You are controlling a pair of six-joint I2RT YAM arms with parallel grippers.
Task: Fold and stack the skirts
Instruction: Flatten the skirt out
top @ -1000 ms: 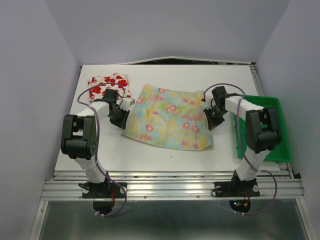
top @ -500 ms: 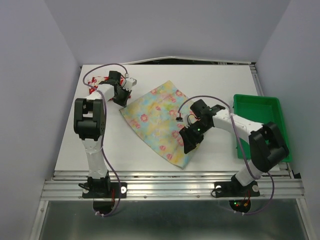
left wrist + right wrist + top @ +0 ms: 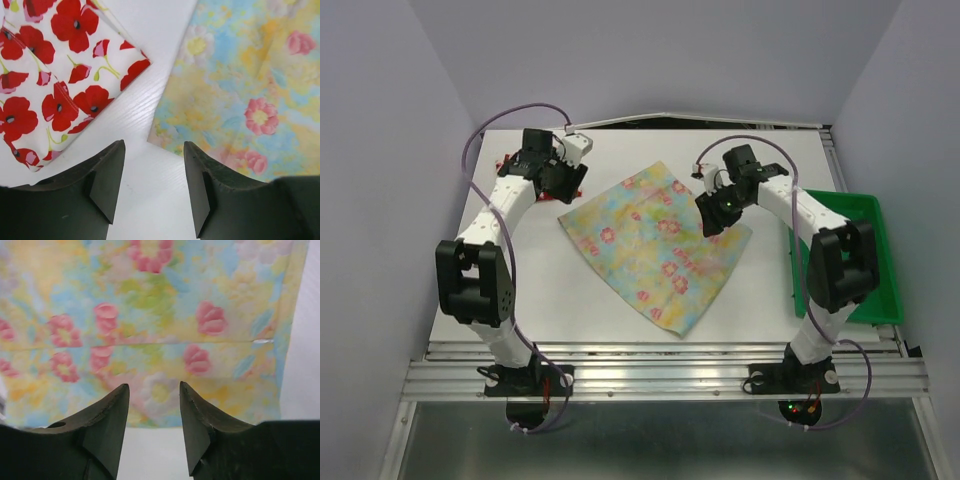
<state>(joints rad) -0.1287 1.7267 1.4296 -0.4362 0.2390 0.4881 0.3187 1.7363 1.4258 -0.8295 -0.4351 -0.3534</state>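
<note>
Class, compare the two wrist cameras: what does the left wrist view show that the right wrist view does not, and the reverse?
Only the left wrist view: the red-flowered skirt, folded, with bare table between it and the pastel skirt, and the left tool, open. Only the right wrist view: the right tool, open, and a straight line running across the pastel cloth. Both: the pastel skirt and the white table.
</note>
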